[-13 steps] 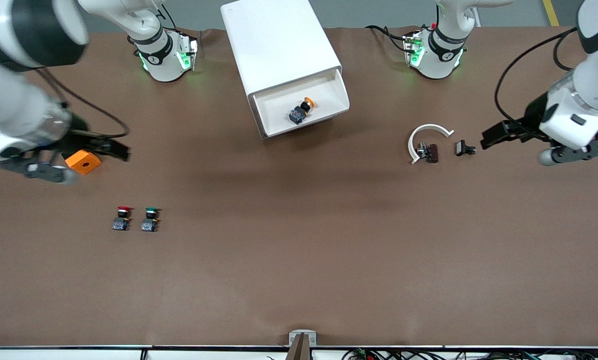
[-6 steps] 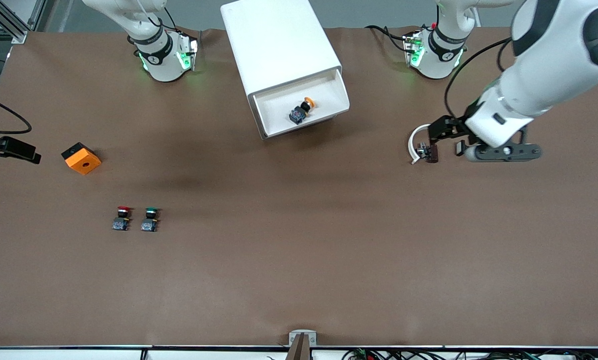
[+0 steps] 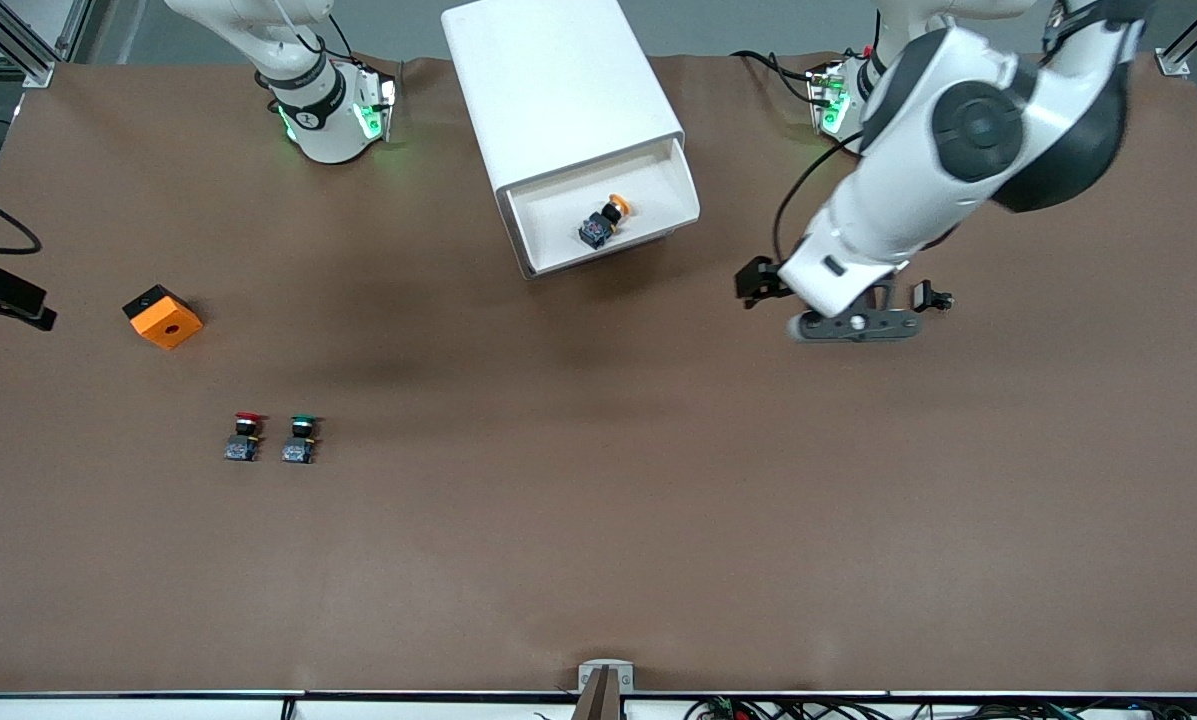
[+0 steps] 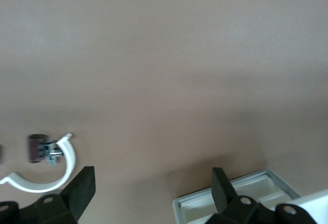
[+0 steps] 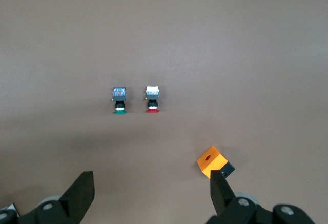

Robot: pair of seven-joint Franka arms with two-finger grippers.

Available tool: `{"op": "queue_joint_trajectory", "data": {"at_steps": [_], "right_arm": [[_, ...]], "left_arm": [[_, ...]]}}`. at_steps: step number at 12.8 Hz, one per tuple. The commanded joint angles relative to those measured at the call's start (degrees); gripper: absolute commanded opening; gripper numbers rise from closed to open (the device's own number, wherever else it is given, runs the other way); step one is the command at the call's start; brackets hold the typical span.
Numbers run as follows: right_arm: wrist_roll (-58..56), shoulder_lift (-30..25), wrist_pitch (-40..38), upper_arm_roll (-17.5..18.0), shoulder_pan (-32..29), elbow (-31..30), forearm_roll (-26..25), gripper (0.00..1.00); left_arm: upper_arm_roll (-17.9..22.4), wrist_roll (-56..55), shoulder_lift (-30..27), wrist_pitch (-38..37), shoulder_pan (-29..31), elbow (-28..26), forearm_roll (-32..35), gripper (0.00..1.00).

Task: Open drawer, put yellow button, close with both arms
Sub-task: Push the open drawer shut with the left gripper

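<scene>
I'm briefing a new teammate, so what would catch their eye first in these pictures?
First the left arm, sweeping in over the table with its open hand beside the white cabinet. Next the drawer, pulled open with the yellow button lying inside.

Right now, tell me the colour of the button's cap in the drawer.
Yellow-orange. The button in the drawer shows best in the front view.

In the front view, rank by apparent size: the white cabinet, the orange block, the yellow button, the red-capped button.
1. white cabinet
2. orange block
3. yellow button and red-capped button: these look about alike, so no ranking.
</scene>
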Motion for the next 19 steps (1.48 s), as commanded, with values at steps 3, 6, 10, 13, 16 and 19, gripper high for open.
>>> {"op": "queue_joint_trajectory", "data": {"at_steps": [3,6,10,13,16,19], "right_arm": [[-0.1,-0.2,-4.4,0.5,-1.0,1.3,-0.2,1.0],[-0.3,-2.2,-7.6,1.0,-1.0,1.2,0.5,1.0],[-1.7,-4.6,-8.8,0.9,-1.0,0.9,0.7,1.0],[-3.2,-5.0,-10.4,0.8,-1.0,0.7,1.4,1.0],[-3.2,-8.2,-9.9,0.6,-1.1,-3.5,3.0,1.0],[-3.2,-9.6,-9.5,0.5,0.5,-5.2,3.0,1.0]], "left_arm": [[-0.2,-11.0,6.6,6.5,-7.7,0.6,3.8,1.0],[-0.2,-13.0,10.2,9.2,-11.4,0.7,3.8,1.0],[-0.6,-13.8,13.3,9.1,-13.7,0.8,2.4,1.0],[-0.8,-16.0,13.5,8.5,-14.3,0.9,-3.6,1.0],[-0.9,-22.6,13.6,8.3,-16.5,0.8,-4.4,1.0],[-0.9,-26.7,13.5,7.8,-18.4,0.8,-7.7,1.0]]}}
